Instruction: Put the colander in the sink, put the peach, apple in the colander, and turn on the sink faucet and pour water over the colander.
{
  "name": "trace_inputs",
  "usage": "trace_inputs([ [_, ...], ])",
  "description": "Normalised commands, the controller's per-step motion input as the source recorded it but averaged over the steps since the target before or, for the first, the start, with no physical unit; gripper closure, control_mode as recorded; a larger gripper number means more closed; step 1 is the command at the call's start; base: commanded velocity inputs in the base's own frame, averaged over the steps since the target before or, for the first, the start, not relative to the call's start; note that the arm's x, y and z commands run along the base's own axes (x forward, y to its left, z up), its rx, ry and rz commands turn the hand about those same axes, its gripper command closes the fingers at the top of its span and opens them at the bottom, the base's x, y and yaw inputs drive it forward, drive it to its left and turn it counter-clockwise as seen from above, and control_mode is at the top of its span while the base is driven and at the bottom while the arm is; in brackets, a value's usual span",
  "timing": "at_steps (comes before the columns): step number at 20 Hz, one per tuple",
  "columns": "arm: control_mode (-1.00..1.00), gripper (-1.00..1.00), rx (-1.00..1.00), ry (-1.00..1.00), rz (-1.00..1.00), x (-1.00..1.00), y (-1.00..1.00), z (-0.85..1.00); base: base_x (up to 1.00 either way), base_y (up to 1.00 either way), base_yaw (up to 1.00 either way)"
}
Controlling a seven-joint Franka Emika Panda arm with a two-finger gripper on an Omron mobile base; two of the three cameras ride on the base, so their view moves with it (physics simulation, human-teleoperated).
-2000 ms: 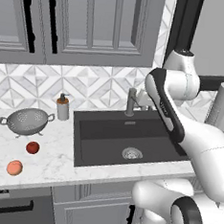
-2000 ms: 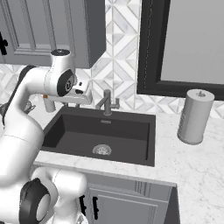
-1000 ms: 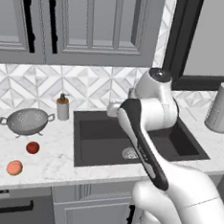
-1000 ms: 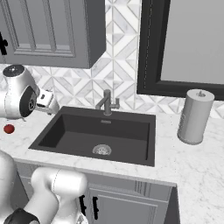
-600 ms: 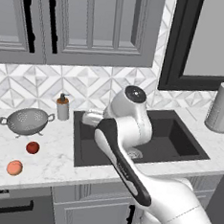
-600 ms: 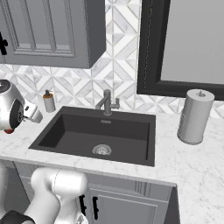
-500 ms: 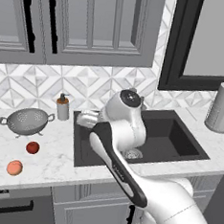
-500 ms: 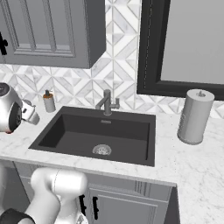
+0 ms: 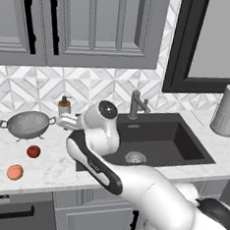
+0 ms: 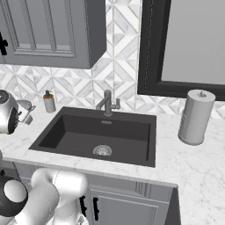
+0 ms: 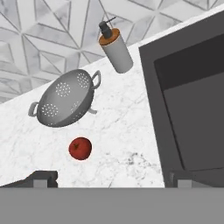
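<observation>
Swinging left from over the sink (image 9: 183, 142), my arm now reaches toward the colander (image 9: 26, 125). From the left base view, the colander sits on the counter (image 9: 48, 165), with the apple (image 9: 33, 152) and peach (image 9: 15, 172) nearby. From the right base view, the sink faucet (image 10: 107, 103) stands behind the sink. From the hand view, my gripper (image 11: 111, 177) is wide open, holding nothing. I think the colander is stiff, light and slippery; the rim or a loop handle (image 11: 95, 79) looks best to grab.

no readable text, no labels (bottle blank too), no numbers
</observation>
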Motion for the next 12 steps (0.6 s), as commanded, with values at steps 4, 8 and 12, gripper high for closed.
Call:
trace_inputs([
  [4, -1.0, -1.0, 0.0, 0.26, 0.0, 0.7, 0.44, 0.0, 0.0, 0.0, 0.0],
  [8, -1.0, -1.0, 0.0, 0.19, -0.01, 0.4, 0.38, -0.01, 0.0, 0.0, 0.0],
  [12, -1.0, -1.0, 0.0, 0.01, -0.09, 0.03, 0.35, -0.14, 0.0, 0.0, 0.0],
])
